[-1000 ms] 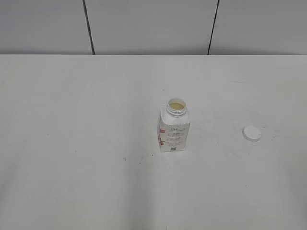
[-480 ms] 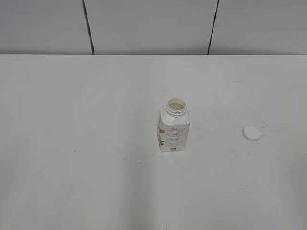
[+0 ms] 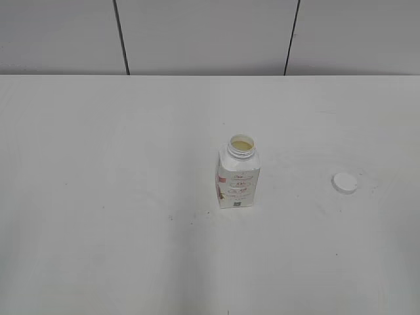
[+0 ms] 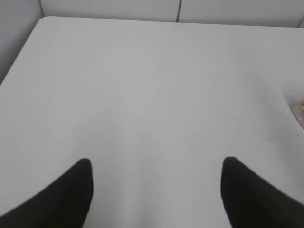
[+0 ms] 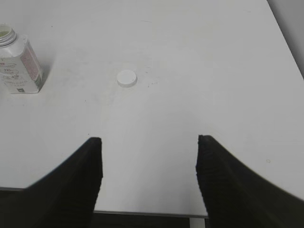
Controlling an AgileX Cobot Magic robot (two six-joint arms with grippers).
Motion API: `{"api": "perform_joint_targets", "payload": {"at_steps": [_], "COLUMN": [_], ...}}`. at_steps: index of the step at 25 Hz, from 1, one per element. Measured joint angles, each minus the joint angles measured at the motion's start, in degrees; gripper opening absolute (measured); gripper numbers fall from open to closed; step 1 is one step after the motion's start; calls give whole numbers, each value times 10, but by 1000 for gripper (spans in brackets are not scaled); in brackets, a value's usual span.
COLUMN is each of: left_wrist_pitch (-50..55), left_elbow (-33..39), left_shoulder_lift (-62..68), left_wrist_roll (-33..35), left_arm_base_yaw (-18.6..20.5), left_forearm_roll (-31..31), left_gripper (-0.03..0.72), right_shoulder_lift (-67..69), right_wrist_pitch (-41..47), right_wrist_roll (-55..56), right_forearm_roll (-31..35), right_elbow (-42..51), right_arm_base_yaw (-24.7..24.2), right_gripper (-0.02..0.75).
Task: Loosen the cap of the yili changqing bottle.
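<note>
I see the white bottle (image 3: 238,178) upright, neck open, ahead-left of my right tool (image 5: 149,142); its cap (image 3: 344,183) lies flat, straight ahead.

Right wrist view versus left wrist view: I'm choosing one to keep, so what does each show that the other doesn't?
Only the right wrist view shows the cap lying loose on the table, apart from the open bottle, which stands upright, plus the table's near edge. Only the left wrist view shows the table's far left corner, with just a sliver of something at its right edge. Both show wide-open, empty jaws over bare white tabletop.
</note>
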Motion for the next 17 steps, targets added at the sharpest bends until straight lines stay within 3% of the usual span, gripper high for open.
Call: {"api": "perform_joint_targets", "payload": {"at_steps": [4,17], "left_wrist_pitch": [0,0], "left_elbow": [0,0], "left_shoulder_lift": [0,0], "left_wrist_roll": [43,51], "left_arm_base_yaw": [0,0], "left_forearm_roll": [-34,-39], "left_gripper": [512,508], "right_shoulder_lift": [0,0], "right_wrist_pitch": [0,0], "right_wrist_roll": [0,0], "right_forearm_roll": [0,-1], "right_elbow": [0,0], "right_arm_base_yaw": [0,-1], "right_gripper": [496,495]}}
